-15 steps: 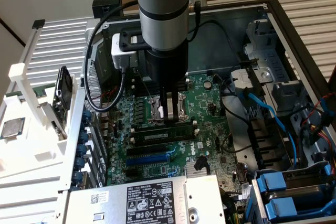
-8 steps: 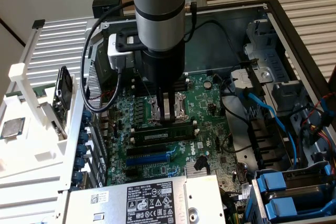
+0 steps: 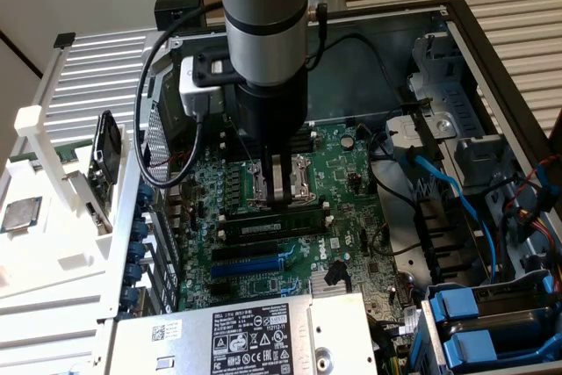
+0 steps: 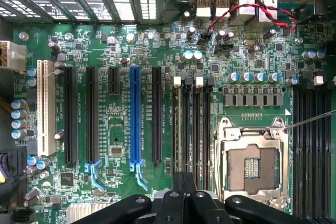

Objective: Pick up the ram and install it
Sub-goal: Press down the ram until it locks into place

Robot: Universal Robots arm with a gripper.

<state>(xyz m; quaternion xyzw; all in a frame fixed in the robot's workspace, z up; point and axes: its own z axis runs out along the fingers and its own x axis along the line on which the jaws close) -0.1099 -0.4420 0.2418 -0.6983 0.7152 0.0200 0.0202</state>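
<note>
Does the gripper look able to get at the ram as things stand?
Probably yes. The gripper stands directly over the middle of the ram, which lies along a motherboard slot, with nothing between them. The blue cable runs off to the exterior view's right.

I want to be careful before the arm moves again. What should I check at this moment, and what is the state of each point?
1. The gripper is above the middle of the ram: ok.
2. The ram lies lengthwise along the memory slots, not across them: ok.
3. The ram is pressed fully into its slot: cannot tell.
4. The gripper has a hold on the ram: cannot tell.
5. The black cable hanging from the wrist stays off the ram, to the exterior view's left: ok.
6. The blue cable is away from the slots, to the exterior view's right: ok.
</note>
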